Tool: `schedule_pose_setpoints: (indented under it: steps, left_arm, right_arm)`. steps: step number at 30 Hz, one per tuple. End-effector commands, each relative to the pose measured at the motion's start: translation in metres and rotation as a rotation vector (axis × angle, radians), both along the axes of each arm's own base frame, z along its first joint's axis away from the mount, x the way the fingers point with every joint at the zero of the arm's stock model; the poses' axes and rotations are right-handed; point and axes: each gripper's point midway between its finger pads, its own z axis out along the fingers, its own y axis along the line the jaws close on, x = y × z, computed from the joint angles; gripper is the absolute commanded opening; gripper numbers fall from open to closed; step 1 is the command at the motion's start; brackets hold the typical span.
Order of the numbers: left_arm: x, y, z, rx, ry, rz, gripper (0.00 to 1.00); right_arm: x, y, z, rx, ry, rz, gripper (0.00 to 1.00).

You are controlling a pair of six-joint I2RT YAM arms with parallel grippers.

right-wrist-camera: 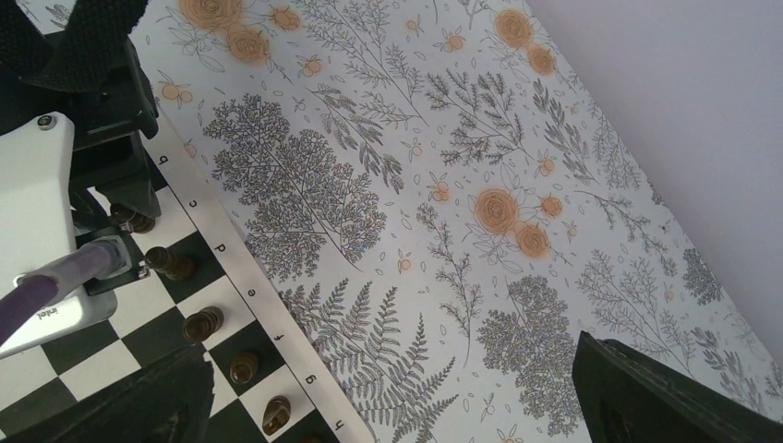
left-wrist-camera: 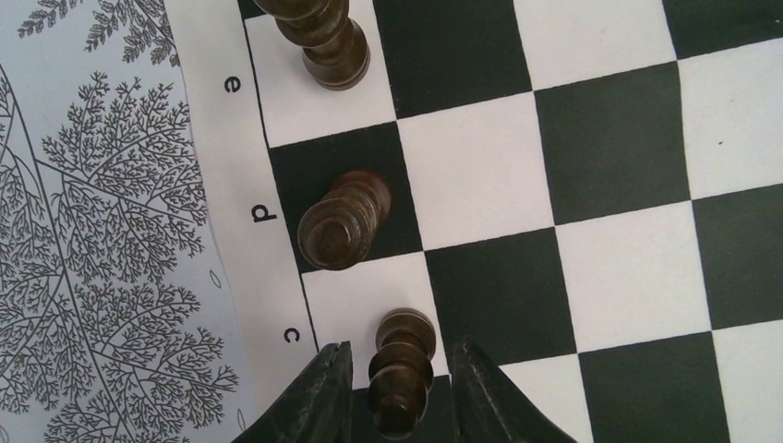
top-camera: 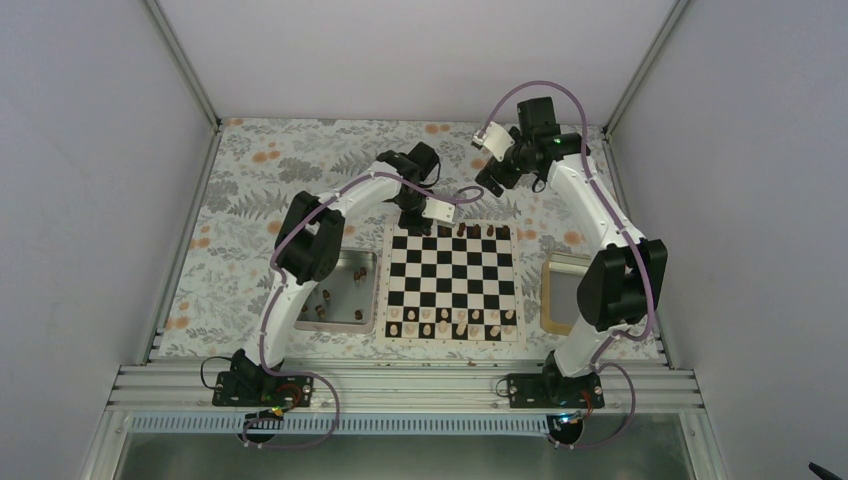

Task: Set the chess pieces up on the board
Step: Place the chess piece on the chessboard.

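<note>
Our left fingers [left-wrist-camera: 319, 406] stand slightly parted around a dark chess piece [left-wrist-camera: 403, 365], touching neither side of it, near the 11 o'clock corner of the board [top-camera: 452, 282]. Our right fingers [right-wrist-camera: 665, 397] gape wide and empty over the floral surface [right-wrist-camera: 443, 185] past the board's 12 o'clock edge.

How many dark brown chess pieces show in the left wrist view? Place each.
3 dark pieces: one on the white e square at the top edge, cropped; one on the black d square; one by c, between the fingers of the left gripper. More may sit off-frame.
</note>
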Motion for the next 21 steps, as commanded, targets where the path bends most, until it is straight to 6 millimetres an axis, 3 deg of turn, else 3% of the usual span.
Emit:
schedule_pose_setpoints:
  steps: [1,8,14,21]
  left_arm:
    - [0.002,-0.010,-0.001,-0.015,-0.017,-0.022,0.29]
    - [-0.002,0.007,0.004,0.036,-0.054,-0.009,0.32]
    - [0.002,0.043,0.018,0.107,-0.129,0.042,0.33]
    - [0.016,0.070,0.068,0.050,-0.202,0.115,0.34]
  right_arm:
    - [0.000,-0.002,-0.007,0.006,0.016,-0.003,1.00]
    - [0.000,-0.002,-0.007,0.007,0.018,-0.001,1.00]
    - [-0.001,-0.001,-0.006,0.009,0.015,0.000,1.00]
    - [0.000,-0.001,-0.007,0.012,0.022,0.001,1.00]
